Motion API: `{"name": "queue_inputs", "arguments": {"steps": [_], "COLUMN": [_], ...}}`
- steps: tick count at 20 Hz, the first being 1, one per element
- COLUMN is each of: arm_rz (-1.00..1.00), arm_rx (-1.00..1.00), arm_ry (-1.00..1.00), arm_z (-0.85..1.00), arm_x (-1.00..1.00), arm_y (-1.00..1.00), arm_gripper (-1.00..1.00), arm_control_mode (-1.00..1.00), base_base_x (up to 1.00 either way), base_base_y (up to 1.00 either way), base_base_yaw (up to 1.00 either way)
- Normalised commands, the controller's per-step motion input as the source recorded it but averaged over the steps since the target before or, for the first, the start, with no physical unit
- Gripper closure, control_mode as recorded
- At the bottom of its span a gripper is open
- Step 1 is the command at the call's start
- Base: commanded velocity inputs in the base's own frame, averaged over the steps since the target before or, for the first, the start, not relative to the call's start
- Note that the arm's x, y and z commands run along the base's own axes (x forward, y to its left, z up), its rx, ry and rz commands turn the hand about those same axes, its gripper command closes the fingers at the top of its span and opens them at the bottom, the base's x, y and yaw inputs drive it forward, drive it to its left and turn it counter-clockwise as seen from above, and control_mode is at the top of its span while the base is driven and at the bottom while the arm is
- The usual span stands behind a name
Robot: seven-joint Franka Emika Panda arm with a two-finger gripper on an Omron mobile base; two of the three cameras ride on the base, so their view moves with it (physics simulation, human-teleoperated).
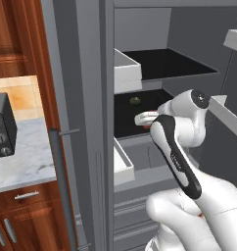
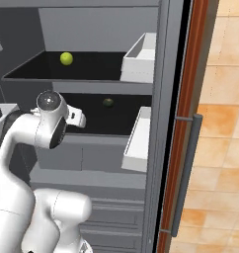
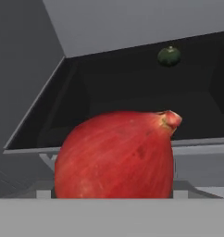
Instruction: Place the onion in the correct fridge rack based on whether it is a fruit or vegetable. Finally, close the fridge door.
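Onion (image 3: 115, 155), glossy red, stubby tip upper right

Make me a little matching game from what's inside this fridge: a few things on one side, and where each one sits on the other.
Things:
1. onion
2. small dark green item
3. yellow-green ball
4. white door bin

Places:
A. on the upper black shelf
B. far back on the lower black shelf
C. close before the hand camera, just outside the lower shelf's front edge
D. on the inside of the open door

Pairs: 1-C, 2-B, 3-A, 4-D
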Motion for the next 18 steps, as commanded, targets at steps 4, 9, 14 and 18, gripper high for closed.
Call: {"name": "queue_inputs", "arguments": {"steps": [4,9,14,18], "arm_rz": [0.15,0.08,0.01,0.00], "arm_rx": [-0.01,-0.04,-0.08,-0.10], "arm_ry": [0.00,0.00,0.00,-0.01], "arm_z": [-0.03,-0.26,-0.50,-0.22], "arm_x": [0.74,0.58,0.43,0.53], "arm_y": [0.00,0.03,0.09,0.06], "arm_gripper": [1.00,1.00,1.00,1.00], "arm_control_mode": [-1.00,-1.00,-1.00,-1.00], "base_base_x": [0.00,0.00,0.00,0.00], "base_base_y": [0.00,0.00,0.00,0.00], "base_base_yaw": [0.00,0.00,0.00,0.00]}}
